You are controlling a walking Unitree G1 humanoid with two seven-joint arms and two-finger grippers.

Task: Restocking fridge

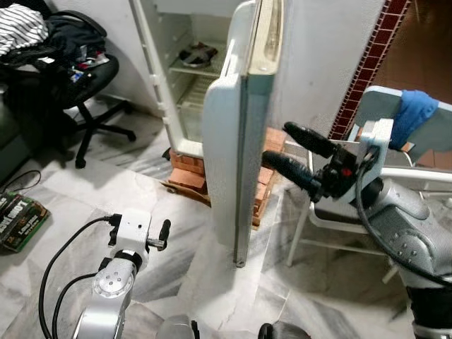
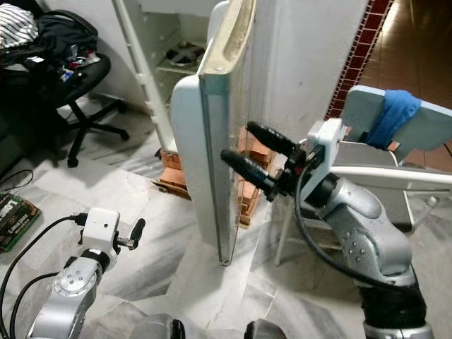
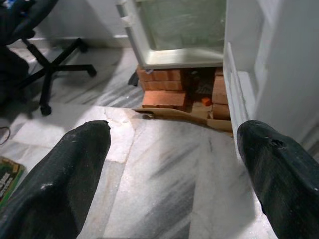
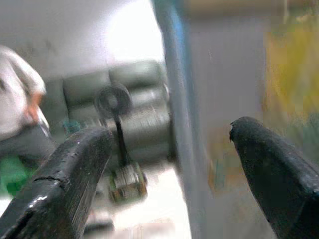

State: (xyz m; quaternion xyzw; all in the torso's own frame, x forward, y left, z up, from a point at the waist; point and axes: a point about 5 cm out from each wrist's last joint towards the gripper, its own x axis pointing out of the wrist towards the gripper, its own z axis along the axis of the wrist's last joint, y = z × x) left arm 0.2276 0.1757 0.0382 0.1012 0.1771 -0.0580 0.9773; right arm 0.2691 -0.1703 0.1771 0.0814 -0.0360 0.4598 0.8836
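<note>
Down near the floor the left claw [image 1: 164,233] hangs idle, fingers spread and empty. Further out, the right claw [image 1: 296,152], spread wide and empty, sits just beside the fridge door [image 1: 236,141], probably to swing it; beyond, the fridge [image 1: 191,70] stands open on bricks [image 1: 187,169].
</note>
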